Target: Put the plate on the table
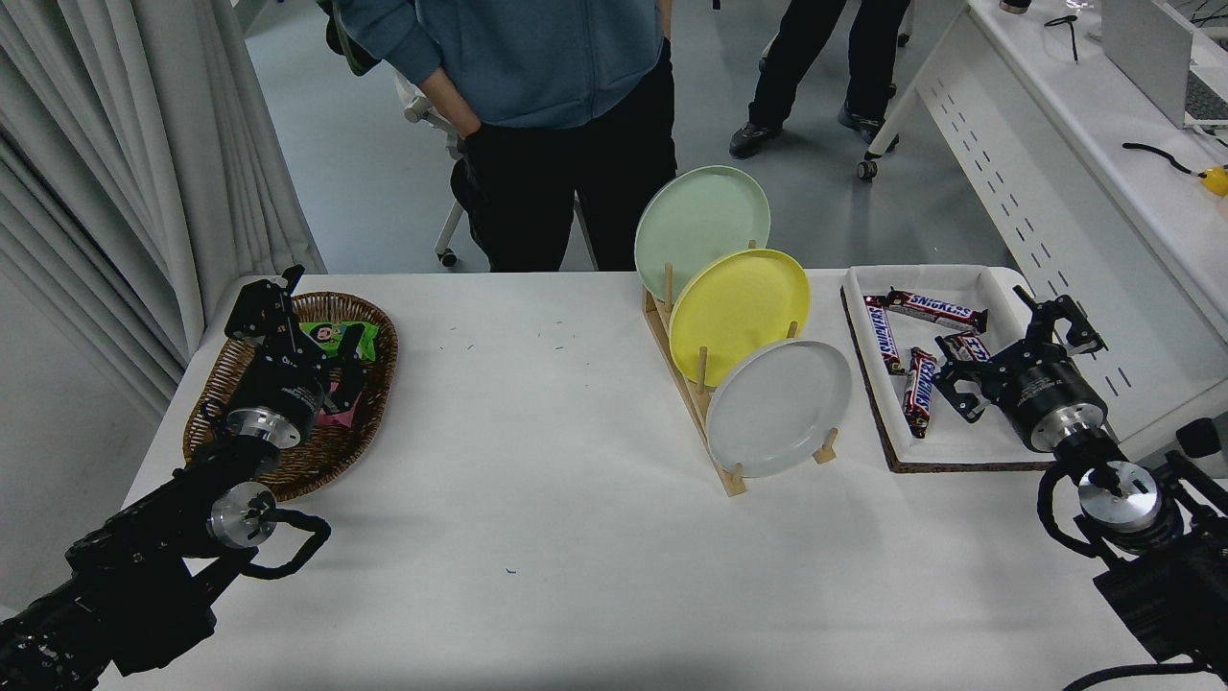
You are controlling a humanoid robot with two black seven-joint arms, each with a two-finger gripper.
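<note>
On the white table [537,480], pale grey plate [779,407] stands tilted in the front slot of a wooden rack [705,408], yellow plate [739,312] behind it, pale green plate [702,230] at the back. Right gripper [1003,350] hovers over a white tray [868,288] of candy bars [919,389], fingers spread, holding nothing, apart from the plate. Left gripper [317,331] sits over a wicker basket [369,422] at left, fingers spread. Person [537,96] stands at far edge.
</note>
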